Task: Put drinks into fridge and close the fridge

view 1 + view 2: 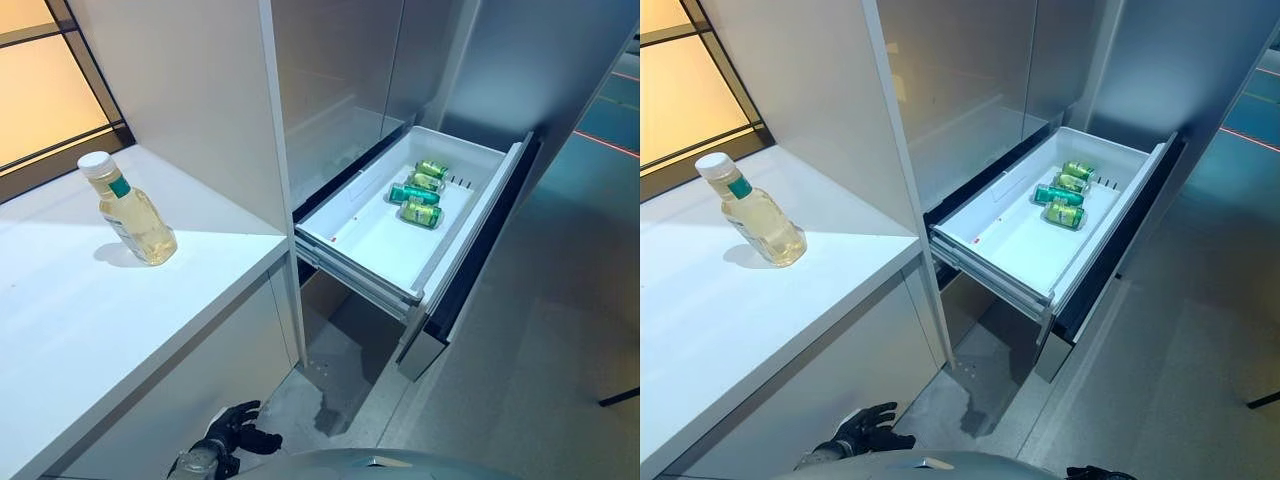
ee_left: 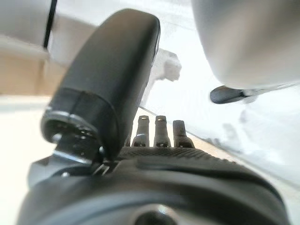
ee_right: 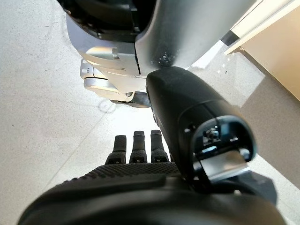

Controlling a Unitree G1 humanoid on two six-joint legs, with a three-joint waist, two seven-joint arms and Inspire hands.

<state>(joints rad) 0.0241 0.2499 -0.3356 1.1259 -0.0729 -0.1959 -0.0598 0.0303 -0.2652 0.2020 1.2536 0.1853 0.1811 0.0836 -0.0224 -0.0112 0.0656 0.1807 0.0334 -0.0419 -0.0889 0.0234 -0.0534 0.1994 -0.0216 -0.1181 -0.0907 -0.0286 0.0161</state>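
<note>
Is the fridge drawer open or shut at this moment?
Open. The fridge drawer is pulled far out from the fridge, and green cans lie on their sides in its white tray.

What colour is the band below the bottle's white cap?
Teal-green band, clearest in the left eye view.

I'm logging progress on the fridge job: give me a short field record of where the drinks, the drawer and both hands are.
bottle: clear plastic bottle of pale yellow drink with a white cap, upright on the white counter, untouched
cans: green drink cans lying on their sides in the white fridge drawer
drawer: pulled out, open
left hand: dark left hand low by the counter front, fingers relaxed, empty
right hand: dark right hand hanging over the floor, fingers straight, empty
</note>
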